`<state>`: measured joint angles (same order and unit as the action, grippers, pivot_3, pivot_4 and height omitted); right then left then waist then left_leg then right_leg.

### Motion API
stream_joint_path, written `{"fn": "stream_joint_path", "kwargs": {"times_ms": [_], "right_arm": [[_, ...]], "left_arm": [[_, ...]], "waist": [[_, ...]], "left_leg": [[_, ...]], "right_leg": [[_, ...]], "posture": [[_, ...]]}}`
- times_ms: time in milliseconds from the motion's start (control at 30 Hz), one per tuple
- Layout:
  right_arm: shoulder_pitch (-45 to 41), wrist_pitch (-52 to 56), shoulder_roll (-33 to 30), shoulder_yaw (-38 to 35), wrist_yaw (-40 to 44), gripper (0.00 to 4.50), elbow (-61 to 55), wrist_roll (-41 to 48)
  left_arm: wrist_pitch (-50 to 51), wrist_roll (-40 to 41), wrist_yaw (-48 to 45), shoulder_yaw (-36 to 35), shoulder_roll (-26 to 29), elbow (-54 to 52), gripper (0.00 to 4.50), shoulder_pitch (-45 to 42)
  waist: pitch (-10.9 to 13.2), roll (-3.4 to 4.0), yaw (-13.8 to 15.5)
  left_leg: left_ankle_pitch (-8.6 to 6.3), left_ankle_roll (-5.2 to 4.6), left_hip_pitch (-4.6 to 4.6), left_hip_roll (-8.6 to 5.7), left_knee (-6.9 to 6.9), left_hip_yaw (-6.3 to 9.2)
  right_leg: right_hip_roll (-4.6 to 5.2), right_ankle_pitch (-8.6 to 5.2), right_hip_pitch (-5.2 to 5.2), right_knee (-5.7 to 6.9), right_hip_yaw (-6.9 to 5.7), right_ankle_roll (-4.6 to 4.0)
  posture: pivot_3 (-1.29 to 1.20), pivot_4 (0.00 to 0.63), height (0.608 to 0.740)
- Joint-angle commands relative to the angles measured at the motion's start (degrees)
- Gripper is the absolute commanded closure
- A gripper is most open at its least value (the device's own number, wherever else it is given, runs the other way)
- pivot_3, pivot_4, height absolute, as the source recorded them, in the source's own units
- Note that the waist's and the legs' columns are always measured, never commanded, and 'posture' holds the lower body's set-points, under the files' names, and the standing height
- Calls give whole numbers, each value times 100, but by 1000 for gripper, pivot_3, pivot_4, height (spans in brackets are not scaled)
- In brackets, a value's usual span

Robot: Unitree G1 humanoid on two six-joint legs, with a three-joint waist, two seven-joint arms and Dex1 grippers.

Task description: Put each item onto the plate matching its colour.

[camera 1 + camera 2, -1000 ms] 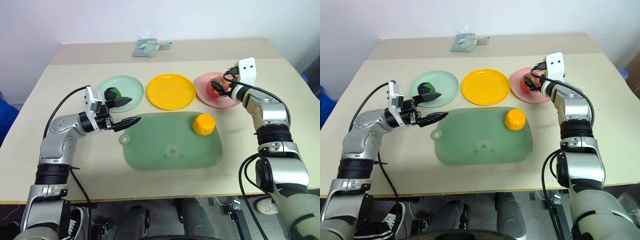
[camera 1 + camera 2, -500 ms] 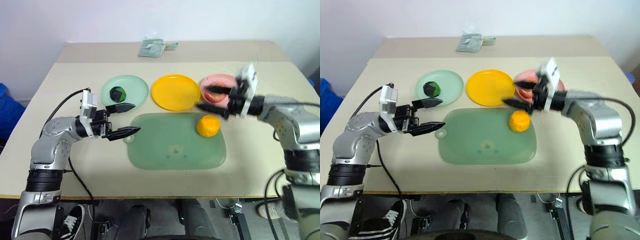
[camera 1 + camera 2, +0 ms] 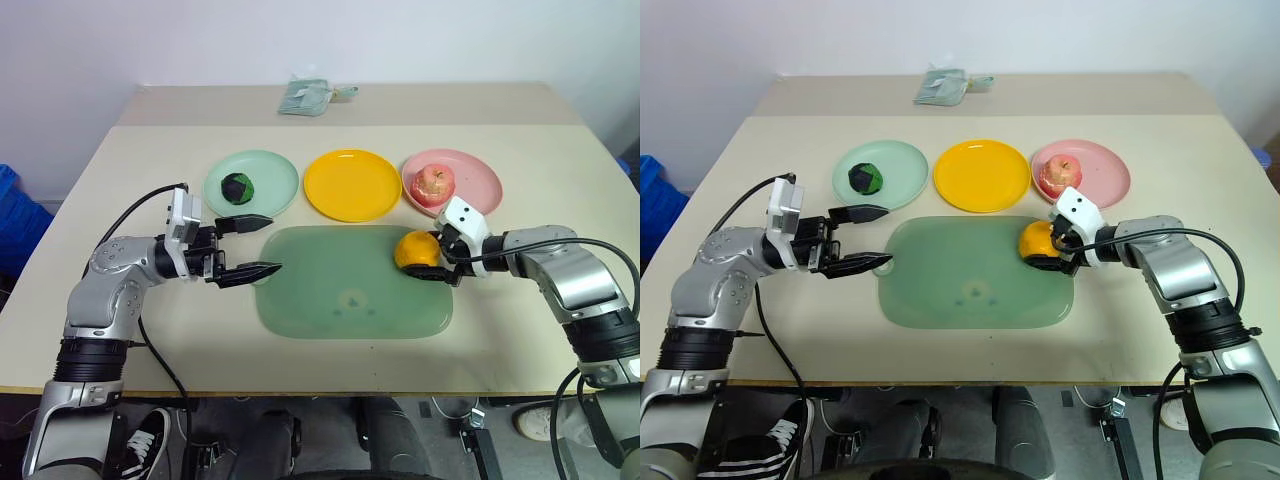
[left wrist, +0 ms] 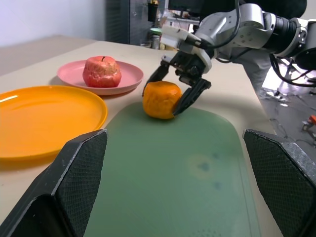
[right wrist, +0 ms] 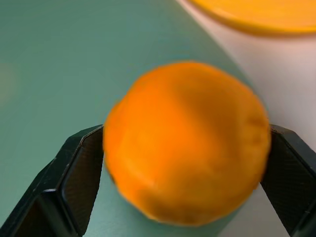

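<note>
Bright, even room light with soft shadows; head views crisp, the right wrist view soft.

Diffuse light from above falls evenly on the pale tabletop (image 3: 520,330), and the shadows under the arms and plates are faint and short. The green cutting board (image 3: 350,285) carries a dull sheen with a few darker blotches near its middle. In the right wrist view the orange (image 5: 187,143) is blurred at its outline, and the yellow plate (image 5: 256,15) beyond it is out of focus. In the left wrist view the near black fingers (image 4: 64,197) loom large and soft, while the clutter in the far background is dim and hazy.
</note>
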<state>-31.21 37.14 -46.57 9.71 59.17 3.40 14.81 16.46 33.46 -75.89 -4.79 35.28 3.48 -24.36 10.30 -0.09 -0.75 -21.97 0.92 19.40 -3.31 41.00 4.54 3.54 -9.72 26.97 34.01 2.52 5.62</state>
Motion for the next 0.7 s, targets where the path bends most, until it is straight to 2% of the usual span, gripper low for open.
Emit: {"fn": "stream_joint_path", "kwargs": {"times_ms": [33, 200, 267, 400, 500, 600, 667, 700], "right_arm": [[-159, 12, 195, -272, -14, 1320, -309, 236], [-821, -65, 974, -776, -544, 1320, -132, 571], [-1187, -478, 1465, -782, -1148, 1320, 226, 286], [-1836, -1579, 2241, -417, -2302, 1320, 1586, -667], [-2192, -2086, 2786, -424, -2968, 1320, 2673, -978], [-2360, -2202, 3063, -622, -2913, 1320, 3264, -827], [-2559, -2302, 3112, -807, -3005, 284, 3657, -761], [-2647, -2382, 3088, -828, -2984, 18, 3787, -784]], "left_arm": [[-12, 36, 285, -255, -5, 64, 0, -77], [148, -184, 1481, -518, -222, 468, 0, -289], [157, -447, 1892, -443, -248, 438, 0, -170], [48, -684, 2349, -329, -418, 87, 0, 127], [61, -743, 2688, -343, -573, -248, 0, 291], [142, -737, 2934, -385, -647, -528, 0, 429], [181, -630, 2983, -491, -630, -775, 0, 615], [246, -532, 2949, -544, -596, -906, 0, 717]], "waist": [[0, 0, -1], [0, 0, -32], [0, 0, -47], [-1, -2, -33], [-3, -4, 0], [-2, -3, -7], [-2, -3, -34], [0, 1, -48]], "left_leg": [[0, 0, 0, 0, 0, 0], [1, 1, -3, 2, 0, 1], [5, 8, -3, 3, -2, -1], [7, 13, 5, 2, -10, 1], [7, 13, 11, -2, -10, 3], [7, 14, 21, -3, -11, 7], [7, 13, 22, -3, -13, 7], [7, 13, 22, -3, -13, 6]], "right_leg": [[0, 0, 0, 1, 0, 0], [-3, 0, 1, 7, 0, 0], [-4, 1, 7, 10, 3, 0], [-2, 1, 18, 9, 3, -1], [3, 1, 19, 9, 1, -2], [4, 1, 25, 11, -1, -3], [3, 1, 25, 11, -1, -3], [3, 1, 26, 11, 0, -3]], "posture": [[0, 150, 740], [0, 150, 740], [0, 150, 740], [0, 150, 740], [0, 150, 740], [0, 150, 740], [0, 150, 740], [0, 150, 740]]}}
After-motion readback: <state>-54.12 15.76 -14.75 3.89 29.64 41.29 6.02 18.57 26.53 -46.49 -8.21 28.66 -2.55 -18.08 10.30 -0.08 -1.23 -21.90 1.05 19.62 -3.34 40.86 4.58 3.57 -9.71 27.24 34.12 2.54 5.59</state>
